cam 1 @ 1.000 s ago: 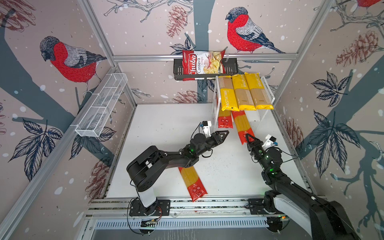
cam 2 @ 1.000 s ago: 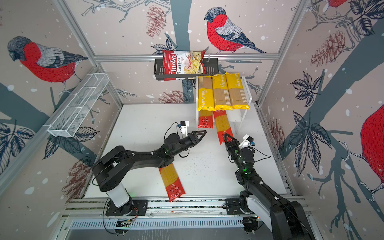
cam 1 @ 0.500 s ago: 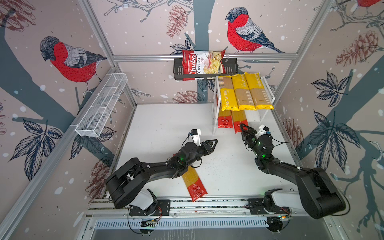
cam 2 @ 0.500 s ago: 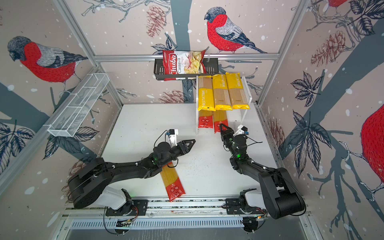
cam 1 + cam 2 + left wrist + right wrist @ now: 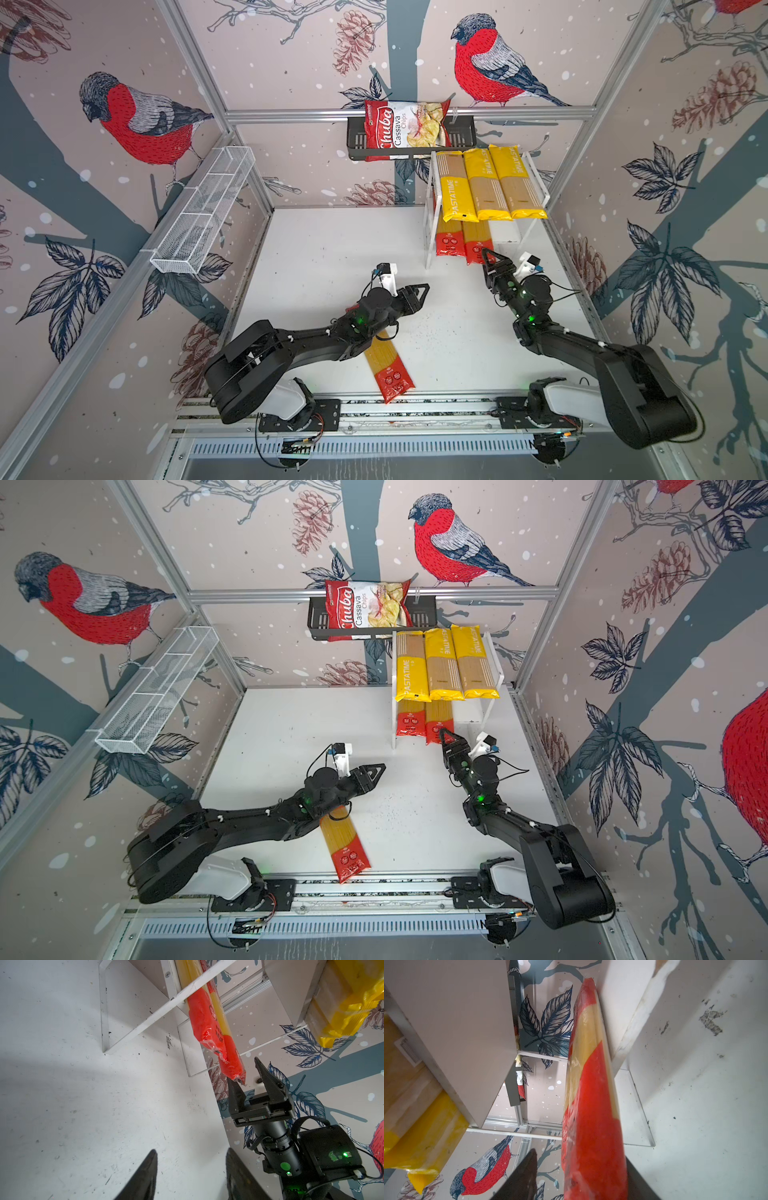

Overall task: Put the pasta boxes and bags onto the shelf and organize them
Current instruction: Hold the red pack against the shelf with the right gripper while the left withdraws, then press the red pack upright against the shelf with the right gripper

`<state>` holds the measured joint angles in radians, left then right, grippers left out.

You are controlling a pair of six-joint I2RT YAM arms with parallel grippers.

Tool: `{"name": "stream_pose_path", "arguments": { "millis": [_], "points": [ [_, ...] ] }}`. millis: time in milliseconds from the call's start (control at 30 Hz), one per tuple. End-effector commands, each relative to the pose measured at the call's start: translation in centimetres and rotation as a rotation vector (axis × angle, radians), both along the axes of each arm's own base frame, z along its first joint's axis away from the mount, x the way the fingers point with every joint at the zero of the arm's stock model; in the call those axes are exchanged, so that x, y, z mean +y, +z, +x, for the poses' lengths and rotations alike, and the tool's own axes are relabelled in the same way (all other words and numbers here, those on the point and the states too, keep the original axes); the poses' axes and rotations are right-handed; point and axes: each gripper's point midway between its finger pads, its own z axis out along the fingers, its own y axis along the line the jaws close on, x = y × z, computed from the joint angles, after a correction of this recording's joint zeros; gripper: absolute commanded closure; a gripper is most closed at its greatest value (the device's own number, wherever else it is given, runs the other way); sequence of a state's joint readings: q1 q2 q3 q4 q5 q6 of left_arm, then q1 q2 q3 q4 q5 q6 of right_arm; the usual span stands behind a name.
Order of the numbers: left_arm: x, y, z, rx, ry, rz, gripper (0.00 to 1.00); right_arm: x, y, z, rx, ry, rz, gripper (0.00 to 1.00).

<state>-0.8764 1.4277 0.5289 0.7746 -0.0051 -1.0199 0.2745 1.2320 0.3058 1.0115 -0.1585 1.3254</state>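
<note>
The white shelf stands at the back right. Three yellow pasta packs lie side by side on its top tier. Two red pasta packs lie on the lower tier. My right gripper is open around the near end of the right red pack; one finger touches it, the other stands off. A third red pack lies on the table, partly under my left arm. My left gripper hovers open and empty over mid-table.
A Chuba chips bag sits in a black wall basket above the shelf. A long white wire basket hangs on the left wall. The arm bases sit on a metal rail along the front edge.
The right gripper moved toward the shelf with the slanted red pack, which now lies straight beside the other, and its jaws opened. The left gripper drew back from the shelf toward mid-table.
</note>
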Motion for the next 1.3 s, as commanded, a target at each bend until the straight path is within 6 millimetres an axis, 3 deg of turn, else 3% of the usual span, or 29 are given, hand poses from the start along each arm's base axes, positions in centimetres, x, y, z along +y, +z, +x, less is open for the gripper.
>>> {"name": "stream_pose_path", "arguments": {
  "millis": [0,233,433,633,833,1000,1100,1267],
  "points": [
    [0.1,0.1,0.0,-0.011,0.004,0.003,0.48,0.4,0.5,-0.1,-0.03,0.025,-0.043,0.46],
    [0.6,0.1,-0.2,-0.013,0.017,0.01,0.47,0.6,0.9,1.8,-0.044,0.03,-0.052,0.66],
    [0.9,-0.3,-0.4,-0.008,0.028,0.025,0.48,0.6,0.7,3.7,-0.043,0.057,-0.032,0.75],
    [0.3,-0.2,-0.5,-0.01,0.012,0.025,0.48,1.5,0.4,4.4,-0.037,0.109,-0.024,0.74],
    [0.1,0.0,-0.4,-0.017,0.009,0.034,0.48,1.7,-0.3,3.7,-0.009,0.138,-0.029,0.53],
    [-0.1,-0.1,-0.4,-0.014,0.003,0.032,0.48,1.5,-1.5,2.3,0.028,0.14,-0.028,0.45],
    [-0.1,-0.2,-0.4,-0.013,0.002,0.034,0.47,1.5,-1.7,1.8,0.03,0.144,-0.028,0.45],
    [0.0,-0.2,-0.5,-0.012,-0.002,0.036,0.48,1.3,-1.6,2.5,0.022,0.136,-0.048,0.61]
  ]
}}
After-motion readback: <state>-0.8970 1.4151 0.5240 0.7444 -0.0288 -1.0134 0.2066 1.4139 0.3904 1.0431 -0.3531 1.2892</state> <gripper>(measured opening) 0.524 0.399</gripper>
